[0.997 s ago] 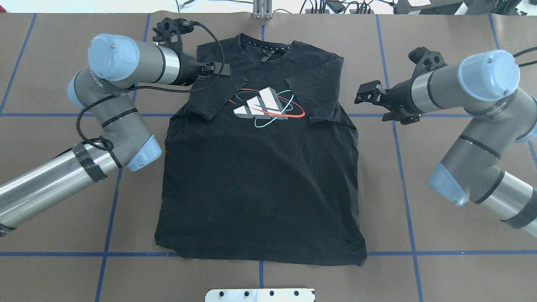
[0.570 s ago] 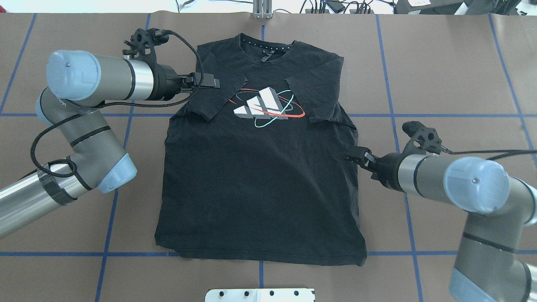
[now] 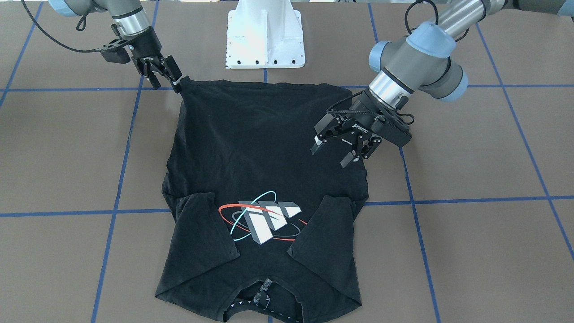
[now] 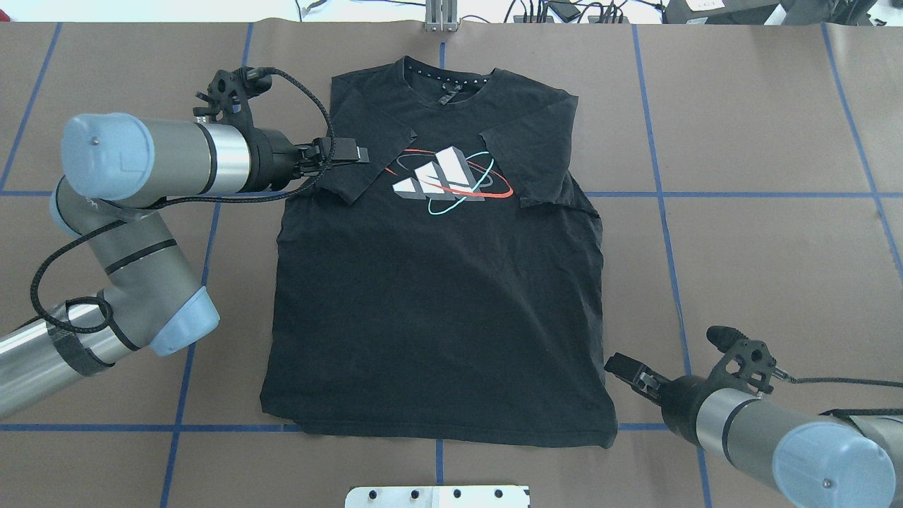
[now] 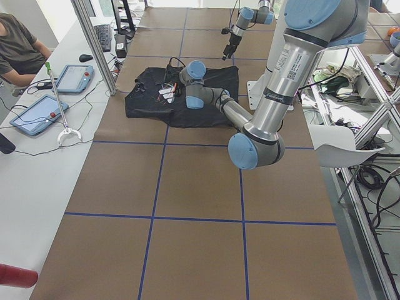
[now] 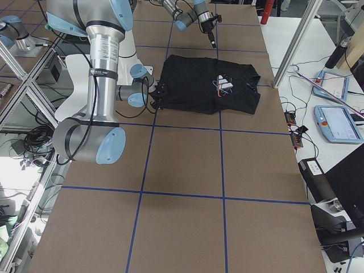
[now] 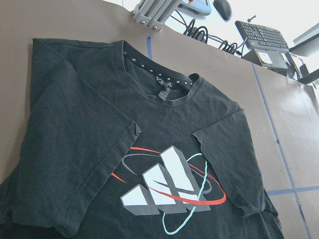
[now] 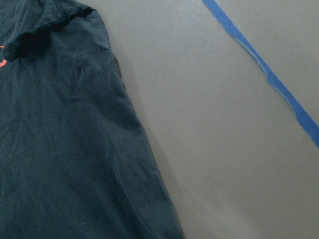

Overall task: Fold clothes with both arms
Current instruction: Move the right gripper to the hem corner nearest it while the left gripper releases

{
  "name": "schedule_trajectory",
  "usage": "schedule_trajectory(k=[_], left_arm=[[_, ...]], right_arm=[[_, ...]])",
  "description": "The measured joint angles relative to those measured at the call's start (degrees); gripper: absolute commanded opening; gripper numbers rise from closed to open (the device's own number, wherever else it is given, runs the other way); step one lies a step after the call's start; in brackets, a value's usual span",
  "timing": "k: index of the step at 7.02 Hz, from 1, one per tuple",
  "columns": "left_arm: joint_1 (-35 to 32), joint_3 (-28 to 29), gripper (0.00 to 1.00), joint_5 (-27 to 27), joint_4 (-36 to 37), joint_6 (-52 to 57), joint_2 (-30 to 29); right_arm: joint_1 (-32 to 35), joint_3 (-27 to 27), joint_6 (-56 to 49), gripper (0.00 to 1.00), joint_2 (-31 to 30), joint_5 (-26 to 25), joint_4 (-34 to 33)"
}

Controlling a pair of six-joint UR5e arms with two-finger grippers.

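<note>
- Black T-shirt (image 4: 437, 310) lies flat, print up, on brown table cover (image 4: 741, 141) w/ blue tape lines (image 4: 705, 194); it sits mid-table btw the two arms.
- Collar (image 4: 451, 74) at far edge; hem (image 4: 451, 427) at near edge, just ahead of white pedestal base (image 3: 264, 40).
- Both short sleeves are folded in over the chest: left sleeve (image 4: 360, 169) & right sleeve (image 4: 536, 155) flank the logo (image 4: 444, 180) (grey-white blocks, red & teal ellipses).
- Small white neck logo (image 7: 162, 82) shows inside the collar in left wrist cam.
- left arm (image 4: 141, 162) extends in from the left. left gripper (image 3: 332, 154) is above the shirt's left side, by the folded left sleeve. Jaws spread wide, nothing btw them.
- right arm (image 4: 748, 423) sits low at near right. right gripper (image 3: 168, 84) is at the near-right hem corner, jaws apart, one fingertip right at the corner. Can't tell if it touches cloth.
- Right wrist cam shows only the shirt's side edge, bare cover & a tape line.
- Operator (image 5: 15, 44) sits at a desk past the table's far side, tablets (image 5: 75, 78) close by.
</note>
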Motion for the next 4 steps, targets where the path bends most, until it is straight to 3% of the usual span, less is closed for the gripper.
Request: schedule_trajectory(k=[2,4], left_arm=[[1.7,-1.7,1.0,3.0,-0.1,-0.4,0.2],[2.7,-4.2,1.0,5.1,-0.1,-0.5,1.8]], right_arm=[[-6.6,-0.6,2.0,0.92,-0.5,-5.9,-0.1],[-8.7,-3.3,2.2,0.82,1.2,-7.2,0.0]])
